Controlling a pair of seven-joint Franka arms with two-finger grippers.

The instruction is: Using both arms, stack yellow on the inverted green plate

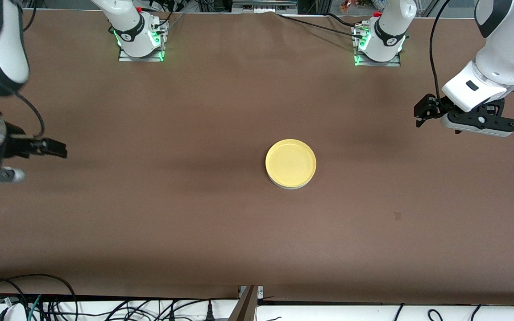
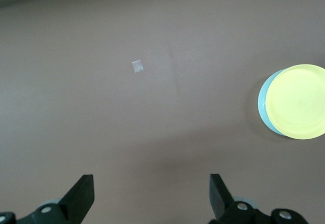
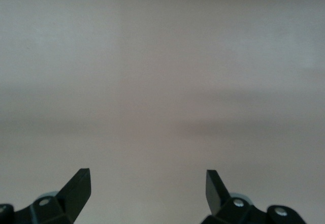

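The yellow plate lies on top of the green plate in the middle of the brown table; only a thin pale edge of the green plate shows under it. In the left wrist view the yellow plate covers the green plate except for a crescent. My left gripper hangs open and empty over the table toward the left arm's end, apart from the plates; it also shows in its wrist view. My right gripper hangs open and empty over the right arm's end; its wrist view shows only bare table.
A small pale patch marks the tablecloth nearer the front camera than the left gripper; it also shows in the left wrist view. The arm bases stand at the table's back edge. Cables lie below the front edge.
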